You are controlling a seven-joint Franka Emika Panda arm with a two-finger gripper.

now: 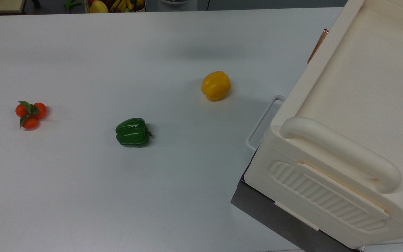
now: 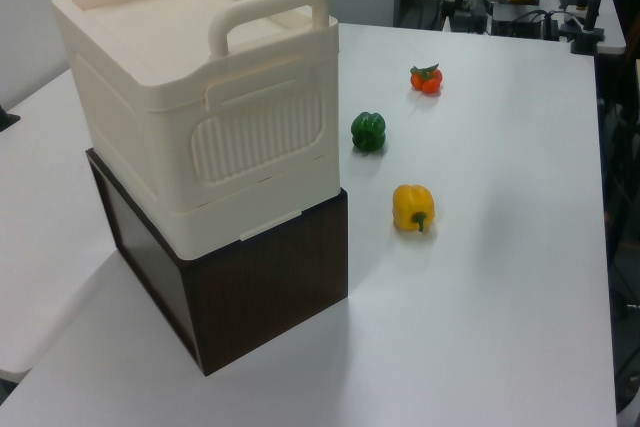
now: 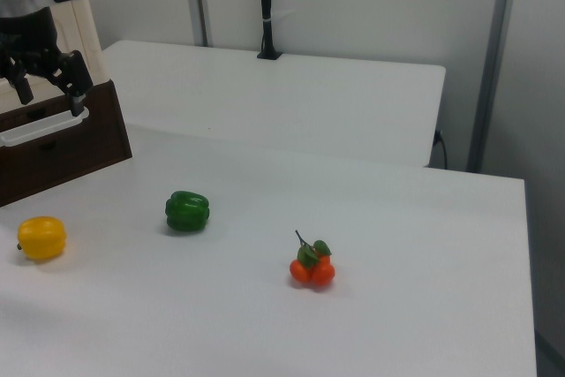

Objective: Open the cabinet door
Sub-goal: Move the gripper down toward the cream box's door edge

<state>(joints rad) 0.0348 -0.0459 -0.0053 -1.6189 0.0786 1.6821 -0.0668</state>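
In the right view, the end effector (image 3: pixel 48 93) hangs spread at 10 o'clock, before the cabinet door (image 3: pixel 75 33); 2 peppers (image 3: pixel 187 211) lie on the bench (image 3: pixel 397 245).

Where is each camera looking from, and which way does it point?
Top view: high above, looking down on the table, with the cabinet at the top view's right.
Left view: raised, behind the cabinet, facing along the table.
Right view: beyond the fruit, facing back at the cabinet; the robot's hand shows, open.
All three see the green pepper and yellow pepper.
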